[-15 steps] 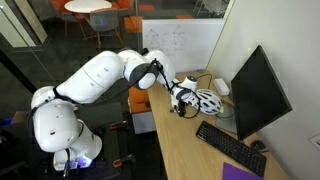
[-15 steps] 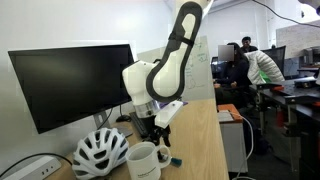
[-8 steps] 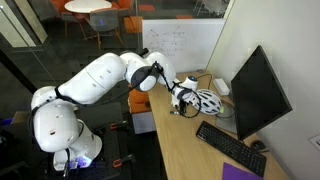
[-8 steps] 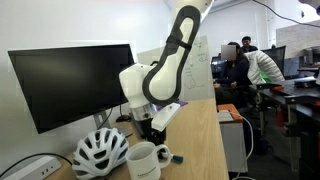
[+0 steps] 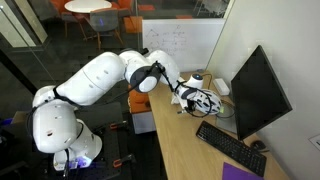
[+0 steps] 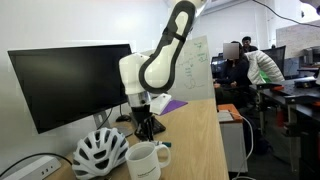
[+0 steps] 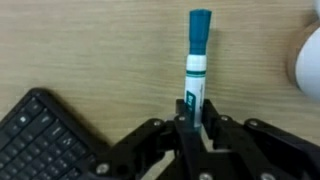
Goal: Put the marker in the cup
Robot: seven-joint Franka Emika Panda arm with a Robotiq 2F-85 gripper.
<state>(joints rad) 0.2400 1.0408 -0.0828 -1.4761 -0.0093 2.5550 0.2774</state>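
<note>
In the wrist view the marker [image 7: 196, 60], white with a teal cap, stands upright between the fingers of my gripper [image 7: 193, 110], which is shut on its lower end above the wooden desk [image 7: 90, 50]. The white cup [image 7: 308, 60] shows at the right edge of that view. In an exterior view the cup [image 6: 145, 162] stands on the desk just below and in front of the gripper [image 6: 147, 127]. The other exterior view shows the gripper [image 5: 180, 98] beside the helmet; the marker is too small to make out there.
A white bicycle helmet [image 6: 100, 153] [image 5: 207, 101] lies right beside the cup. A black monitor [image 6: 70, 85] [image 5: 258, 90] stands behind them. A black keyboard [image 5: 230, 148] [image 7: 35, 135] lies further along the desk. People sit in the background.
The jaws have shut on the marker, which lay on the desk near the cup. The arm has since risen and lifted the marker off the desk.
</note>
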